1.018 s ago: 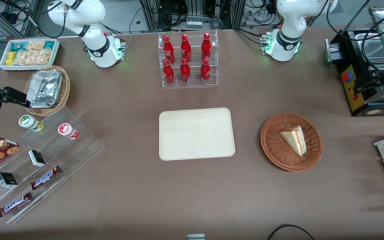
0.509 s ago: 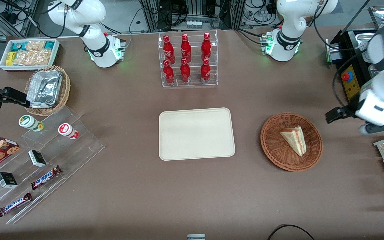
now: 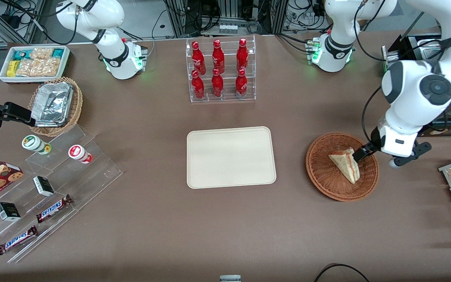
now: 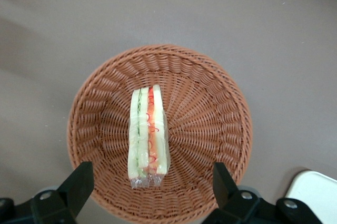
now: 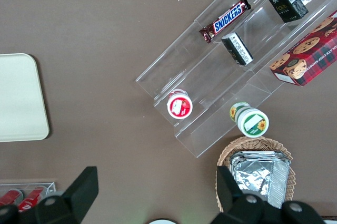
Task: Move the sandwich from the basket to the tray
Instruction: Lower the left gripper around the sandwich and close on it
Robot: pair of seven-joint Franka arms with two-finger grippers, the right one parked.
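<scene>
While you hover, the tray lies bare at nine o'clock of the basket, with open table between them. Your end effector hangs above the basket, fingers spread wide, gripping nothing. Your sandwich lies in the basket, on edge.

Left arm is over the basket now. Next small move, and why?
Probably lower straight down. The hand is open above the basket, its fingers spread wider than the sandwich, which lies untouched between them. The tray holds nothing yet, so grasping comes first.
</scene>
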